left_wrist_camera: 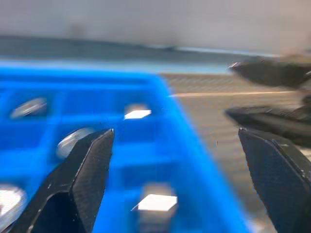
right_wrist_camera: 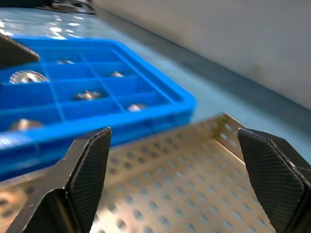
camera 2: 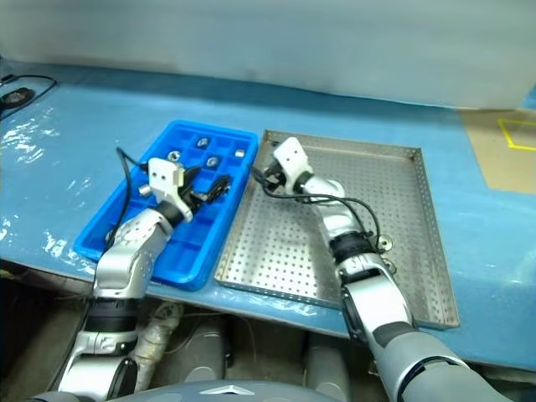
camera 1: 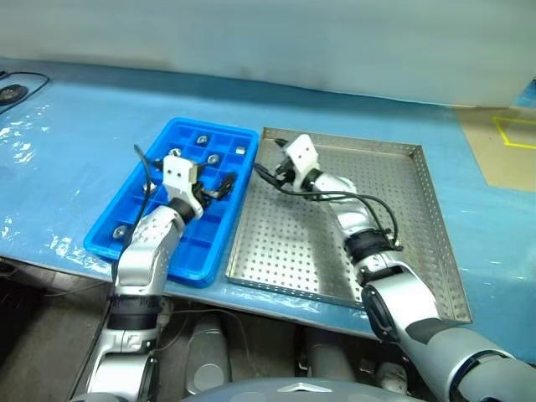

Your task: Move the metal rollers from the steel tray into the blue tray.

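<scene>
Blue tray (camera 1: 107, 219) sits left of centre in the head view on the table (camera 1: 67, 142), steel tray (camera 1: 431, 209) touching or just beside it on the right. Left tool (camera 1: 224, 188) hovers over the blue tray near its right wall, jaws spread wide, nothing between them; wrist view confirms an empty gap. Right tool (camera 1: 266, 172) is at the upper left corner of the steel tray, next to the blue tray's edge, jaws also wide apart and empty. Metal rollers (camera 1: 202, 140): about 5 shiny pieces visible in blue tray compartments in the head view, upper cells near 241,167, 255,189 and 286,180, 1 beside the left wrist at upper left of the tray, 1 at lower left near 145,276; arm hides some cells so the count may be low. In the steel tray I can make out 2 small shiny pieces at the right arm's wrist, lower right of the tray (camera 2: 384, 244); too small to be sure they are rollers. Rest of the perforated floor looks bare. Judgement: task mostly done, most rollers already in the blue tray, maybe 2 left to fetch, both tools free for the next pick. Counts: 1 blue tray, 1 steel tray, 2 tools
</scene>
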Action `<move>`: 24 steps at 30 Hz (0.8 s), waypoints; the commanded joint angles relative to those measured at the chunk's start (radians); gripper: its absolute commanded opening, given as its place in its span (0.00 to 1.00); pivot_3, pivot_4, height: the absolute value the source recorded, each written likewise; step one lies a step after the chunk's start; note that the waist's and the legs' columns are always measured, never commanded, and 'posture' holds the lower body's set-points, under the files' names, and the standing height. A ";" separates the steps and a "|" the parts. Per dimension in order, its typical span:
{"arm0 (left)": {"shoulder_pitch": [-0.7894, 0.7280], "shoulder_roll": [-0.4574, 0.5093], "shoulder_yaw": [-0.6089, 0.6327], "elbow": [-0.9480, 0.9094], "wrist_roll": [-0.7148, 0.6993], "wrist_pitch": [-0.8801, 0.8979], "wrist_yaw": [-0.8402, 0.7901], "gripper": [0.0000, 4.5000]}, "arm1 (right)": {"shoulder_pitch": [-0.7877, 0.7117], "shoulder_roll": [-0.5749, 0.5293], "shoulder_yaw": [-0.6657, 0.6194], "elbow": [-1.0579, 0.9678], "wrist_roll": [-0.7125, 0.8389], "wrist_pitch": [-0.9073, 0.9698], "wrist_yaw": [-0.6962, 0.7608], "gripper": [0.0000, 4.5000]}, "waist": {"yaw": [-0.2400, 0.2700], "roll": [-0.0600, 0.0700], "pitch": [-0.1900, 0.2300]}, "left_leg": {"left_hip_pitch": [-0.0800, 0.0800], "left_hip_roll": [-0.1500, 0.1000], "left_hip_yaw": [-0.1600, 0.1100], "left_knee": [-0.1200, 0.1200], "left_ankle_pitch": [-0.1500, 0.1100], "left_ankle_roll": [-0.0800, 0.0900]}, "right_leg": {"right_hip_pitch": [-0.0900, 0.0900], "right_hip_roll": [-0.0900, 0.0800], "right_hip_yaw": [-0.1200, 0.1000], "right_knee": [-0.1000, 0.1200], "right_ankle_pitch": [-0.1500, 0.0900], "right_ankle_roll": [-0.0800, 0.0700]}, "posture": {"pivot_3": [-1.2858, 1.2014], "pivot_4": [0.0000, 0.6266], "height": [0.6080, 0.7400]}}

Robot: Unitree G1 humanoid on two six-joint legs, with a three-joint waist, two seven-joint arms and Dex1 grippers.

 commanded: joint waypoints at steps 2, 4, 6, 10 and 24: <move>-0.142 0.005 -0.088 0.140 -0.006 -0.066 -0.189 0.96 | 0.107 -0.056 -0.053 -0.224 0.007 0.079 -0.070 0.97 | -0.022 0.000 0.000 | 0.000 0.000 0.000 0.000 0.000 0.000 | 0.000 0.000 0.000 0.000 0.000 0.000 | 0.36 0.24 1.00; -0.201 -0.010 -0.115 0.228 0.001 -0.092 -0.247 0.96 | 0.168 -0.077 -0.068 -0.319 0.006 0.126 -0.101 0.97 | -0.048 0.000 0.000 | 0.001 -0.001 0.001 0.001 0.000 0.001 | 0.001 0.000 0.002 0.000 0.001 0.001 | 0.34 0.24 1.00; -0.248 -0.027 -0.137 0.310 0.017 -0.126 -0.280 0.96 | 0.218 -0.094 -0.082 -0.397 0.004 0.167 -0.127 0.97 | -0.069 0.000 0.000 | 0.001 -0.002 0.002 0.001 -0.001 0.002 | 0.001 0.000 0.003 -0.001 0.001 0.002 | 0.31 0.24 1.00; -0.334 -0.064 -0.174 0.495 0.086 -0.214 -0.284 0.96 | 0.310 -0.117 -0.121 -0.542 0.005 0.246 -0.180 0.97 | -0.121 0.000 0.000 | 0.003 -0.002 0.003 0.002 -0.002 0.004 | 0.002 0.001 0.004 -0.002 0.002 0.003 | 0.27 0.24 1.00; -0.514 -0.218 -0.193 0.855 0.156 -0.388 -0.407 0.96 | 0.522 -0.287 -0.322 -0.776 0.033 0.405 -0.245 0.97 | -0.271 0.000 0.000 | 0.003 -0.007 0.005 0.011 -0.012 0.020 | 0.013 -0.003 0.002 -0.017 0.004 0.007 | 0.20 0.24 1.00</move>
